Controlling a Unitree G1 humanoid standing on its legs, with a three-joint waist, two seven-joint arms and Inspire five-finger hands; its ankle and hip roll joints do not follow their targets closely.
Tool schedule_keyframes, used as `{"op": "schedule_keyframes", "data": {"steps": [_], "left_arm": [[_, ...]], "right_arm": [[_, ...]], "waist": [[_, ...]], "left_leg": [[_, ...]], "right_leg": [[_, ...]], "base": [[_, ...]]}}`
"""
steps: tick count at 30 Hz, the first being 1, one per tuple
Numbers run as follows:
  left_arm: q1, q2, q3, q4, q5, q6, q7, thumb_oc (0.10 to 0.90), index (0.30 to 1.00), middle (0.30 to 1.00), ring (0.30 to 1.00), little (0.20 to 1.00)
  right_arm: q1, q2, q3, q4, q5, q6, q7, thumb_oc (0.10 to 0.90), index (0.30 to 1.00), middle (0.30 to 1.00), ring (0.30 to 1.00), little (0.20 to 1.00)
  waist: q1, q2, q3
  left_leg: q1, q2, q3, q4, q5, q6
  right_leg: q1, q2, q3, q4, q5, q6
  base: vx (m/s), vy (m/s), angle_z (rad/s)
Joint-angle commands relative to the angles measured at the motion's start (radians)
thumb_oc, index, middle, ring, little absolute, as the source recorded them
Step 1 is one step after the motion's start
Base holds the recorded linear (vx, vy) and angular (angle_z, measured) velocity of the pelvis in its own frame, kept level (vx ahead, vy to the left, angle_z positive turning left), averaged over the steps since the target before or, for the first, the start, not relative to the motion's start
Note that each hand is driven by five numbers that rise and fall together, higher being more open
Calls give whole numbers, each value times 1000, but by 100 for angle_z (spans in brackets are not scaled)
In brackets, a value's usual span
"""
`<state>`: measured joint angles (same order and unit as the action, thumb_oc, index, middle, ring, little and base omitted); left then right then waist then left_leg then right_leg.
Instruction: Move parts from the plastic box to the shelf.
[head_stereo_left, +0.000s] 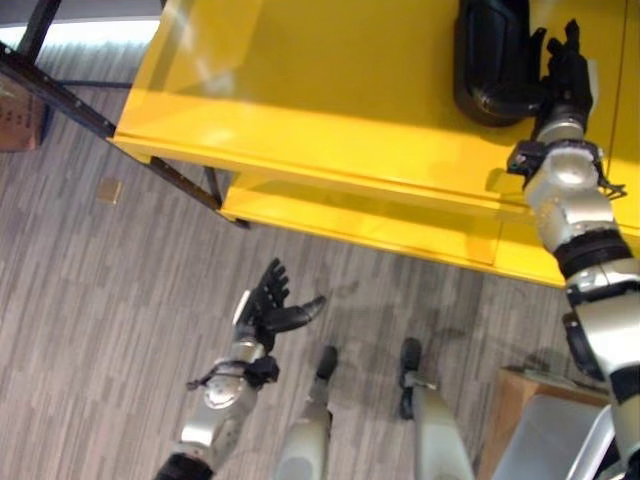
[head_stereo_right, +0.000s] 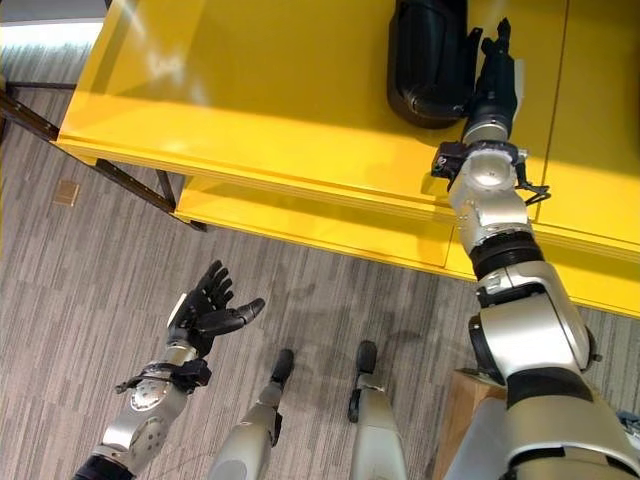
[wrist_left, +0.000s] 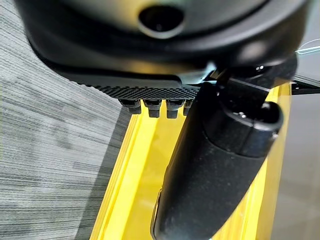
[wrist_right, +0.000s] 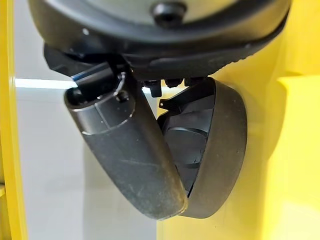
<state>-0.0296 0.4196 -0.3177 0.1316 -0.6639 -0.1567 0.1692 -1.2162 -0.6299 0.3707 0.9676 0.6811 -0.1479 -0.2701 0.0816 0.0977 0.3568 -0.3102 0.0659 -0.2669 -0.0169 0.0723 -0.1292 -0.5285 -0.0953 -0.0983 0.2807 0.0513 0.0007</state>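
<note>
We are resting our right hand (head_stereo_right: 492, 75) against a rounded black plastic part (head_stereo_right: 428, 62) lying on the upper yellow shelf (head_stereo_right: 250, 90); our fingers are not grasping it. We are holding our left hand (head_stereo_left: 268, 308) over the grey striped floor (head_stereo_left: 90, 300), fingers spread and released, carrying nothing. One part is already on the shelf; grasping it is still pending.

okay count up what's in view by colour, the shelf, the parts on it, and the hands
Yellow: 1, the shelf.
Black: 3, the part lying on the shelf, the left hand over the floor, and the right hand beside the part.
Total: 4.
</note>
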Motion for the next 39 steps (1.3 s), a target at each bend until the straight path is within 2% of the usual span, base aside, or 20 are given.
{"op": "schedule_keyframes", "data": {"steps": [1, 14, 23, 30, 39], "left_arm": [[-17, 36, -6, -87, -24, -88, -3, 900, 1000, 1000, 1000, 1000], [-2, 45, 7, -85, -31, -88, -10, 900, 1000, 1000, 1000, 1000], [12, 56, 18, -85, -35, -88, -11, 900, 1000, 1000, 1000, 1000], [33, 59, 48, -93, -23, -93, 5, 900, 1000, 1000, 1000, 1000], [69, 62, 87, -113, 4, -83, 10, 900, 1000, 1000, 1000, 1000]], "right_arm": [[36, 2, -3, -64, 38, -44, 23, 900, 1000, 1000, 1000, 1000], [39, 29, -18, -71, 54, -46, 20, 900, 1000, 1000, 1000, 1000], [-21, -16, -6, -111, 18, -61, -27, 900, 1000, 1000, 1000, 1000], [-27, -83, -3, -327, -143, -84, -126, 900, 1000, 1000, 1000, 1000], [76, -125, -16, -549, -342, -39, -155, 900, 1000, 1000, 1000, 1000]], "waist": [[18, -20, -45], [12, -35, -63], [3, -45, -79], [-17, -51, -100], [-47, -58, -123]], "left_leg": [[174, 67, 36, -70, 19, 27], [195, 71, 48, -70, -6, 33], [213, 75, 56, -70, -15, 33], [226, 84, 66, -70, -23, 30], [249, 90, 82, -70, -35, 30]], "right_leg": [[-70, -53, 65, 157, -62, 72], [-52, -48, 76, 130, -48, 80], [-39, -41, 81, 122, -44, 83], [-29, -39, 83, 116, -41, 87], [-7, -29, 89, 101, -36, 89]], "base": [[0, 0, 0], [-3, 13, -2], [0, 0, 0], [-2, 4, -3], [2, 2, -5]]}}
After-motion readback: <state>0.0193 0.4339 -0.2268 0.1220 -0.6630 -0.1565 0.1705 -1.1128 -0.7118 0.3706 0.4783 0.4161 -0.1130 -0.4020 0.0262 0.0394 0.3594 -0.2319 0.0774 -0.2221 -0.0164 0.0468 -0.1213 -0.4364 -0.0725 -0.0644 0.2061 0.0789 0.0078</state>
